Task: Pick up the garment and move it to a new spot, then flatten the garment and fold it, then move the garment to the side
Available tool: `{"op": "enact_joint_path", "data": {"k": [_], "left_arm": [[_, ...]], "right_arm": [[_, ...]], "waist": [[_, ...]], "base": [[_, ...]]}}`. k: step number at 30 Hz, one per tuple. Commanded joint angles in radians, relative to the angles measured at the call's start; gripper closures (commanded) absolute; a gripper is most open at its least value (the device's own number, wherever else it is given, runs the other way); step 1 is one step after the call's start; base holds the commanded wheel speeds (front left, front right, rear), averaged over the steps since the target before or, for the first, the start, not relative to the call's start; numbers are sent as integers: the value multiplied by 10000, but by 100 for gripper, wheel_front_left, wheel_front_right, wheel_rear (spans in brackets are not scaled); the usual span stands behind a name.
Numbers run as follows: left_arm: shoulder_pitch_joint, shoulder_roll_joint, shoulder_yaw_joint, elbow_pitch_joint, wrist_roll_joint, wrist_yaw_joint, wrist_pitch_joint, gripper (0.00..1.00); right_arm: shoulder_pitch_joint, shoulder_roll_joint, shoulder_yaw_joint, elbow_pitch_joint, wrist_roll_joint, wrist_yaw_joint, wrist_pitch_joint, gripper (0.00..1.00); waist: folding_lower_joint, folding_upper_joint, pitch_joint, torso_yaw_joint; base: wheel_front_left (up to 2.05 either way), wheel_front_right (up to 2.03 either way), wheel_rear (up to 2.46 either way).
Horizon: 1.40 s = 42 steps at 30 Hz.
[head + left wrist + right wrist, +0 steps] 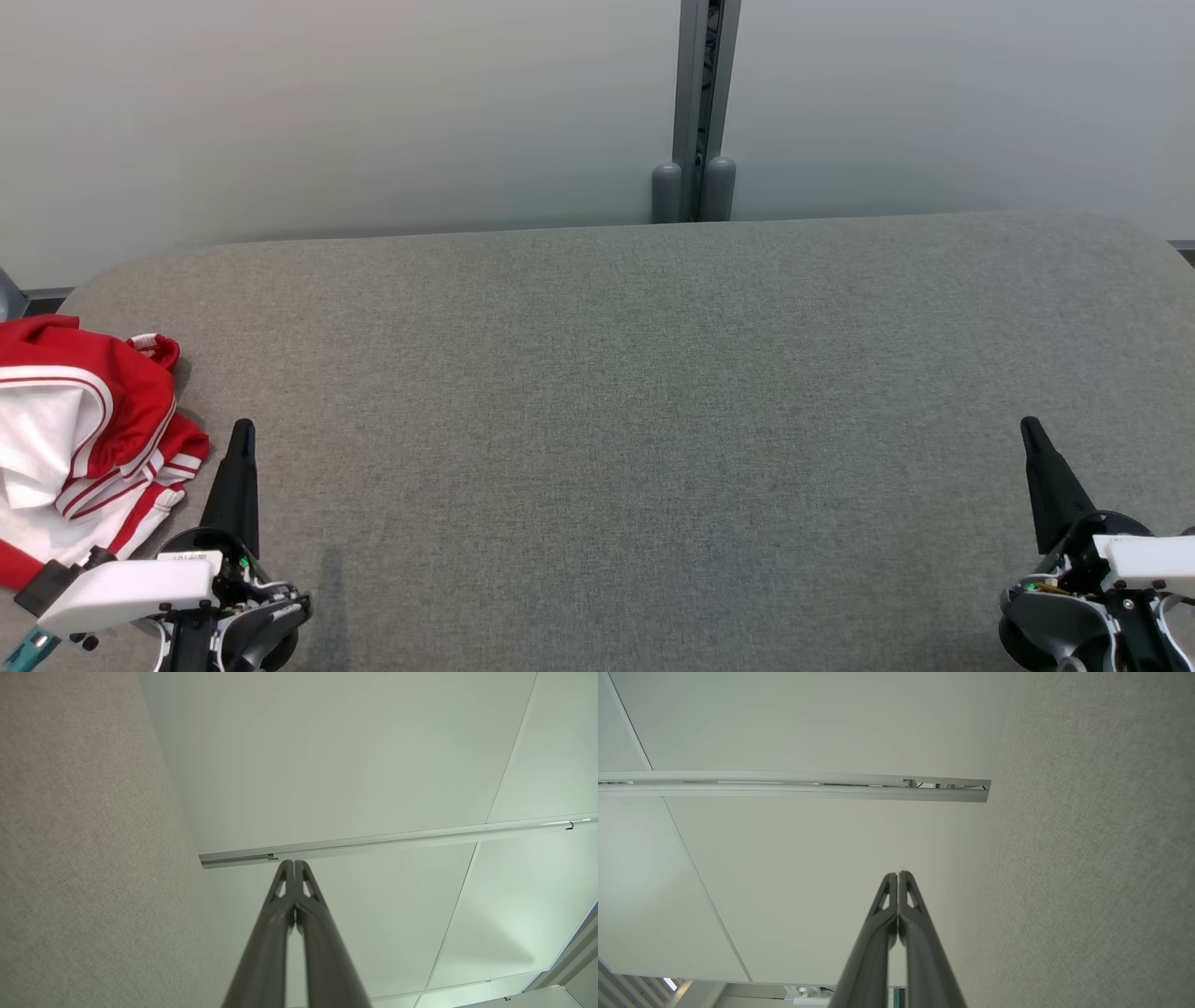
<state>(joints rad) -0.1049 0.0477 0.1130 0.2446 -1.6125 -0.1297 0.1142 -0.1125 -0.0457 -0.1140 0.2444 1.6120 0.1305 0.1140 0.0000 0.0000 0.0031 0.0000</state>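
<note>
Grey fabric surface meets a pale wall; red-and-white garment crumpled at its left edge; left gripper and right gripper pinched closed, empty

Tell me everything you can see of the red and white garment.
The garment is soft cloth, red with white panels and thin white stripes, with striped ribbed trim along one edge. It lies crumpled in a loose heap, not flattened or folded, on the near left of the grey fabric table, partly cut off by the head view's left edge. The left gripper stands just to its right, fingers shut and clear of the cloth.
</note>
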Motion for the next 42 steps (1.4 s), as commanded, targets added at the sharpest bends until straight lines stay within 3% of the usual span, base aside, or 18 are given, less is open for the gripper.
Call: {"op": "enact_joint_path", "data": {"k": [1,2,3,15,26,42], "left_arm": [[-65,53,33,-33,-10,-32,29,100],[-65,53,33,-33,-10,-32,27,100],[0,0,0,0,0,0,-3,0],[127,-42,-240,365,691,2,-447,0],[74,-57,-241,421,3239,4,-996,0],[-20,-30,-622,584,6139,497,-1591,0]], "right_arm": [[91,-92,-8,-35,22,4,32,100],[91,-92,-8,-35,22,4,32,100],[0,0,0,-1,-1,0,0,0],[177,-64,331,81,-494,-11,-432,0],[117,-198,457,107,-2603,-9,-997,0],[126,-103,569,359,-5594,-5,-1592,0]], "waist": [[0,0,0,0],[0,0,0,0],[0,0,0,0],[1,0,18,-7],[1,0,42,-36],[0,0,128,-35]], "base": [[0,0,0],[0,0,0],[0,0,0],[0,0,0],[0,0,0],[0,0,0]]}}
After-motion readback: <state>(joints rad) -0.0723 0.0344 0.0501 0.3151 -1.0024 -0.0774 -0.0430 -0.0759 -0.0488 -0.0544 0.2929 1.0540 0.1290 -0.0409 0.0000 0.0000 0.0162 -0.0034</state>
